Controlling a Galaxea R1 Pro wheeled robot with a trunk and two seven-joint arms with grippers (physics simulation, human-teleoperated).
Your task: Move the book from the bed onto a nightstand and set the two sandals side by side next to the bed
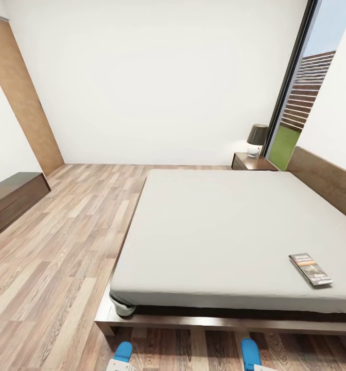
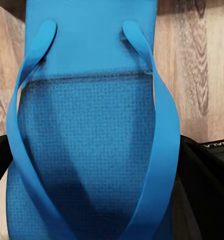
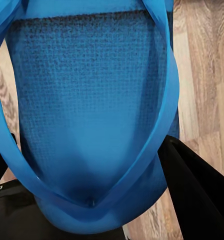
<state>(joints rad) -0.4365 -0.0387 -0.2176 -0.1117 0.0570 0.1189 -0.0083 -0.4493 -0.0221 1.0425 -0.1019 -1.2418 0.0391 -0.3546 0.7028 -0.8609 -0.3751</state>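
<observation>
The book (image 1: pixel 310 269), dark-covered, lies flat on the light grey mattress of the bed (image 1: pixel 229 226), near its front right corner. A nightstand (image 1: pixel 251 162) stands by the far side of the headboard. Two bright blue sandals poke up at the head view's lower edge, in front of the bed's near side: the left sandal (image 1: pixel 123 351) and the right sandal (image 1: pixel 250 353). My left gripper (image 2: pixel 102 200) is shut on one sandal (image 2: pixel 87 130), black fingers (image 2: pixel 207 175) on either side of it. In my right gripper (image 3: pixel 92 205) sits the other sandal (image 3: pixel 87 95), gripped the same way.
A lamp (image 1: pixel 256 139) with a dark shade sits on the nightstand, beside a tall black-framed window (image 1: pixel 296 93). A low dark cabinet (image 1: pixel 11 198) runs along the left wall. Wood-plank floor (image 1: pixel 65 247) stretches left of the bed. The bed frame's platform edge (image 1: pixel 193 322) juts out low.
</observation>
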